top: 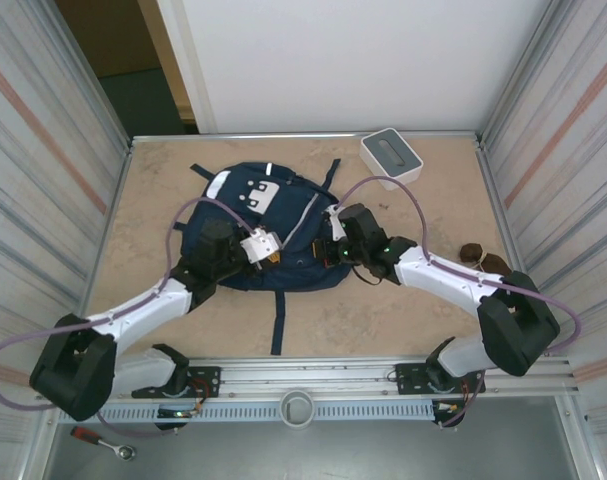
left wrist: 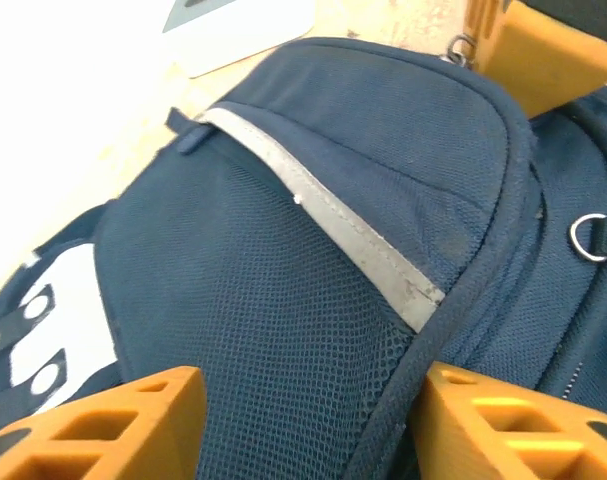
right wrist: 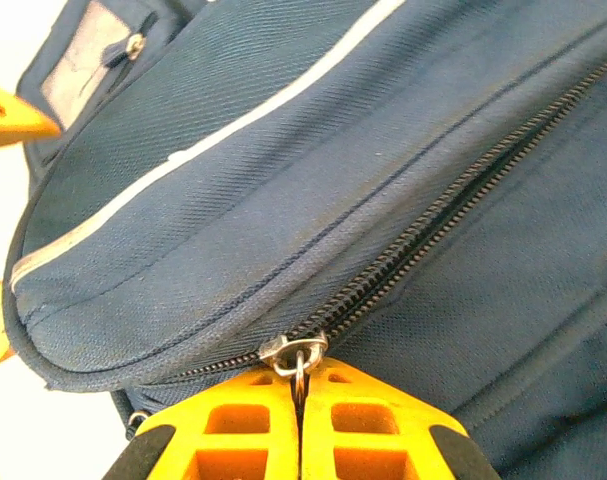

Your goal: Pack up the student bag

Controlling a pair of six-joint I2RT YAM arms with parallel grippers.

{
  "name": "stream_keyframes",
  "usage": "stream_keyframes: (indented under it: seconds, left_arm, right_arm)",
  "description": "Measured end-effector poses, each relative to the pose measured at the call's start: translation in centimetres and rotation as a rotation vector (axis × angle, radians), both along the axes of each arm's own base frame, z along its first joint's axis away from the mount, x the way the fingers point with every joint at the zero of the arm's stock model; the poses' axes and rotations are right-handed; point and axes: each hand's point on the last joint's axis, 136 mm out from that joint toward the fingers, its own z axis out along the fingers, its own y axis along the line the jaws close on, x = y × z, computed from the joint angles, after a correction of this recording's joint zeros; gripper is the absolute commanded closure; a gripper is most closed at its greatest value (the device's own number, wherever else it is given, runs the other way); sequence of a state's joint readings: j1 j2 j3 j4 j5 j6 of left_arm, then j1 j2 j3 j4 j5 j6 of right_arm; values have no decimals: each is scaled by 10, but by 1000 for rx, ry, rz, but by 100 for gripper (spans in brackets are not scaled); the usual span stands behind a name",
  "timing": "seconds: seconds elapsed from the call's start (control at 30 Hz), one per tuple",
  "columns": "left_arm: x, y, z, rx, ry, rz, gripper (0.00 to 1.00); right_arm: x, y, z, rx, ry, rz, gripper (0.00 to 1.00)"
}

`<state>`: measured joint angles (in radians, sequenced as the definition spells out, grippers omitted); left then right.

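Observation:
The student bag [top: 268, 225] lies flat in the middle of the table, navy blue with white patches toward the far end. My left gripper [top: 266, 250] rests on its near left part. In the left wrist view this gripper [left wrist: 311, 392] stands open, with the bag's mesh pocket [left wrist: 253, 290] and a grey reflective stripe [left wrist: 353, 225] just ahead of the orange fingers [left wrist: 113, 425]. My right gripper [top: 333, 250] is at the bag's right side. It [right wrist: 300, 385] is shut on the metal ring of the zipper pull [right wrist: 295, 352], at the end of the partly open black zipper [right wrist: 453, 205].
A white box [top: 391, 155] stands at the back right, beyond the bag. Two brown objects [top: 483, 258] lie near the right wall by the right arm. A bag strap [top: 279, 315] trails toward the near edge. A red-handled tool [top: 103, 440] lies below the rail at the left.

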<state>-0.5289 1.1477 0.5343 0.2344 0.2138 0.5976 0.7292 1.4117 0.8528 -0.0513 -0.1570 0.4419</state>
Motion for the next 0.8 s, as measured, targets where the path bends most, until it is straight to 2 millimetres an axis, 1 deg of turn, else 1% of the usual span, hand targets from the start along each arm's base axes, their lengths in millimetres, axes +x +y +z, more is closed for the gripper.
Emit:
stream_keyframes:
  seconds: [0.1,0.13,0.23,0.3,0.33,0.4,0.5,0.57,0.63,0.7,0.73,0.8]
  left_arm:
    - [-11,9,14,-45,-9,21,24]
    - [-16,10,23,-70,-25,13,19]
    - [-32,6,47,-129,-82,-44,18]
    - [-38,3,53,-144,-94,-78,19]
    - [-40,1,52,-144,-91,-95,21]
    - [-41,-3,43,-129,-65,-120,23]
    - [-41,-9,20,-94,6,-151,27]
    - [-39,-12,6,-70,51,-160,34]
    - [-36,-14,-5,-45,83,-164,48]
    - [-33,-16,-10,-34,105,-162,63]
    - [-31,-16,-11,-32,112,-158,69]
    - [-30,-17,-10,-31,115,-152,77]
  right_arm:
    - [-6,15,0,17,6,22,100]
    - [-8,20,-1,17,13,33,100]
    - [-14,37,-2,23,28,66,100]
    - [-18,48,0,34,32,91,100]
    - [-19,52,1,39,32,101,100]
    - [-22,56,3,46,30,113,100]
    - [-24,57,4,48,31,118,100]
    - [-24,57,4,49,31,119,100]
    - [-24,57,4,49,31,119,100]
    - [-24,57,4,49,30,119,100]
    - [-24,57,4,47,29,117,100]
    - [-22,54,3,34,26,106,100]
